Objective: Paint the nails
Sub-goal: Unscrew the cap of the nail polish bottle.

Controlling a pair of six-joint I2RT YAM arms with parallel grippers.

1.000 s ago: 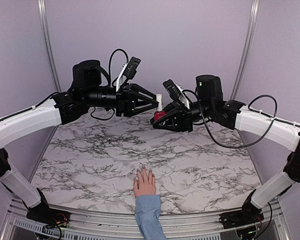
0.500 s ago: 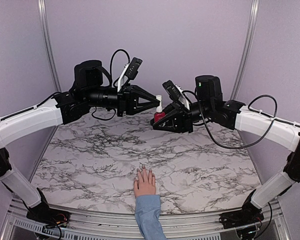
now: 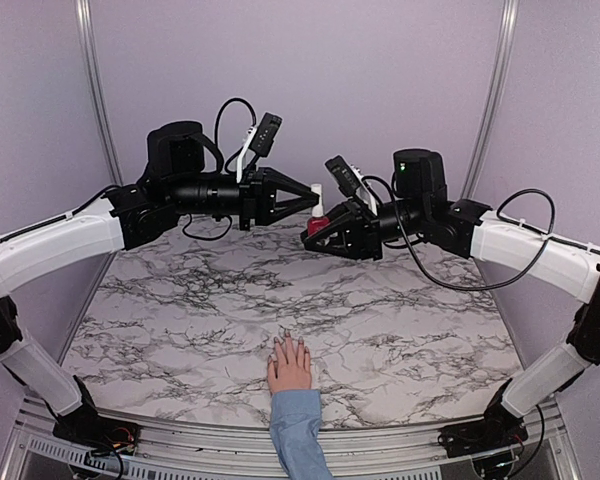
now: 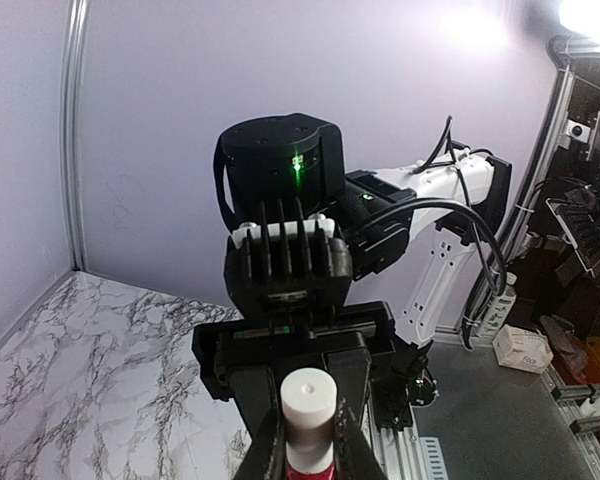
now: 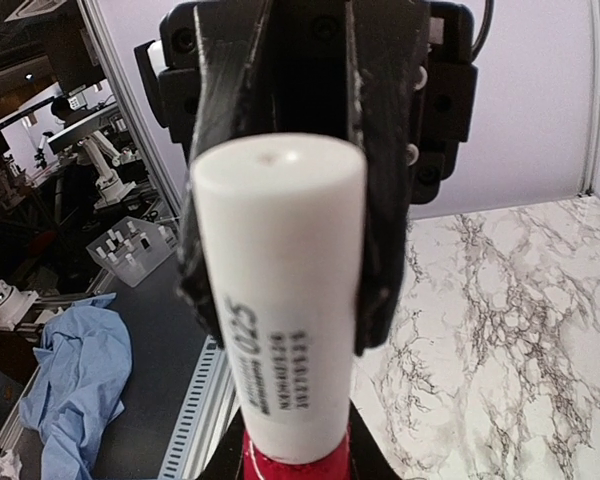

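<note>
A pale pink hand [image 3: 290, 366] in a light blue sleeve [image 3: 298, 432] lies flat, fingers spread, at the table's near edge. Its nails [image 3: 284, 343] are too small to tell their colour. High above the far half of the table, my right gripper [image 3: 318, 234] [image 5: 295, 466] is shut on the dark red body of a polish bottle [image 3: 319, 226] [image 5: 292, 458]. From the left, my left gripper [image 3: 314, 199] [image 4: 308, 432] is shut on the bottle's white cap [image 4: 308, 398] [image 5: 280, 270]. Its black fingers [image 5: 378, 200] press both sides of the cap.
The marble-patterned table [image 3: 180, 310] lies below both arms. Lilac walls with metal corner rails [image 3: 95, 90] enclose the back and sides. The arms' white links [image 3: 50, 245] [image 3: 535, 250] span the left and right sides, well above the hand.
My left gripper's jaws stood open around the white cap and have shut on it. The right gripper still holds the bottle and has barely shifted. The hand has not moved.
</note>
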